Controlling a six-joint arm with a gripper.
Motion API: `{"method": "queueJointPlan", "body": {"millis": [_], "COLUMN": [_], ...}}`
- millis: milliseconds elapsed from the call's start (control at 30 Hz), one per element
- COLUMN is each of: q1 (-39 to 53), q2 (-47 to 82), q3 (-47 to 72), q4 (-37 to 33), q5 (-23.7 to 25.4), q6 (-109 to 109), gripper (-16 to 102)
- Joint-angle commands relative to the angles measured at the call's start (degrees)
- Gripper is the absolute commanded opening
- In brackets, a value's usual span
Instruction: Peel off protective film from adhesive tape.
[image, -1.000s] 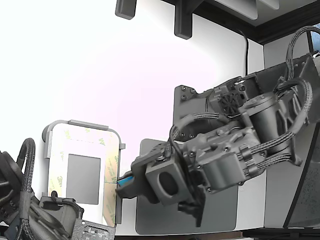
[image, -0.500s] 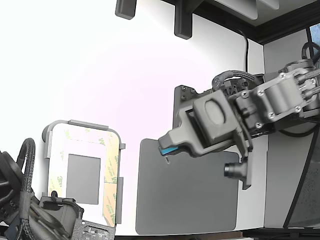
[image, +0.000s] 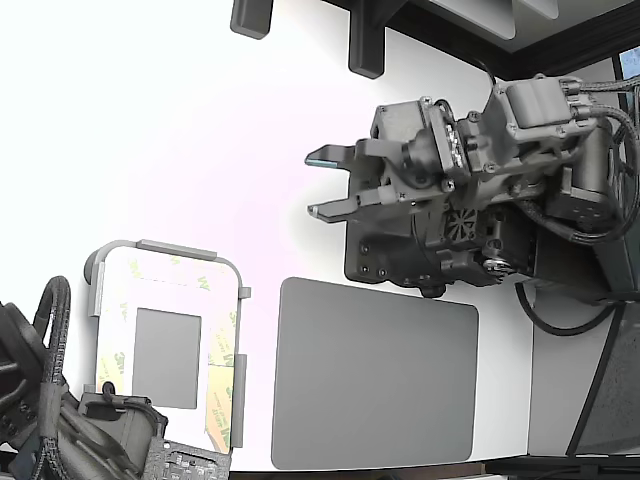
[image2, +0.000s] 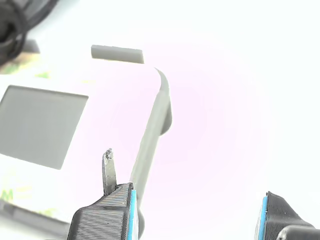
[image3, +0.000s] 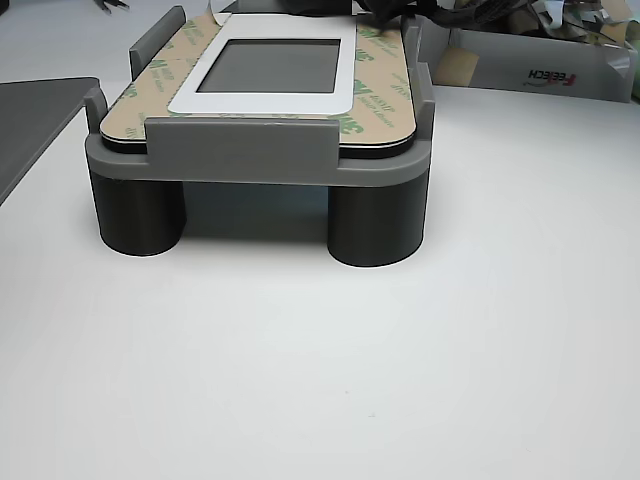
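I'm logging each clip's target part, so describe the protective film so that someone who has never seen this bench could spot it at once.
Find the grey fixture standing on round legs on the white table. On its top lies a white frame around a grey square panel. The protective film is the cream-tan strip bordering that frame, the only surface there printed with small green logos.

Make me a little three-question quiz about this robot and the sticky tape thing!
1. True or false: the gripper is holding the protective film.
2. What sits in the middle of the white frame: A) a grey square panel, B) a red button, C) a hole?
3. The large dark grey mat has ____ lying on it.

Key: 1 false, its jaws are open and empty. 2 A. 3 nothing.
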Motion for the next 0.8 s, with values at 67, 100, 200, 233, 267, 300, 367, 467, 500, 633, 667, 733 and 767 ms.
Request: {"method": "queueJointPlan", "body": {"millis": [67, 100, 200, 233, 267, 300, 367, 467, 500, 633, 667, 733, 767], "q1": [-10.02, -10.20, -10.20, -10.20, -10.11, -9.67, -5.71, -4.39, -4.39, -4.48, -4.48, -4.48, -4.48], "q2": [1.32, 1.32, 0.18, -0.88, -1.14, 0.18, 1.32, 1.32, 1.32, 1.32, 1.32, 1.32, 1.32], "q3": [-0.53, -0.53, -0.35, -0.62, -0.53, 0.70, 1.67, 1.76, 1.67, 1.67, 1.67, 1.67, 1.67], "q4": [-0.97, -0.97, -1.58, -1.85, -1.41, -1.41, -1.14, -1.23, -1.14, -1.14, -1.23, -1.23, -1.23], "q5": [-2.72, -2.90, 0.79, 1.23, 1.23, 0.79, 4.83, 6.59, 6.15, 5.89, 5.98, 5.98, 5.98], "q6": [2.72, 2.64, 5.19, 5.54, 4.83, 4.04, 4.75, 5.45, 5.19, 5.01, 5.01, 5.01, 5.01], "gripper": [100, 100, 100, 100, 100, 100, 100, 100, 100, 100, 100, 100, 100]}}
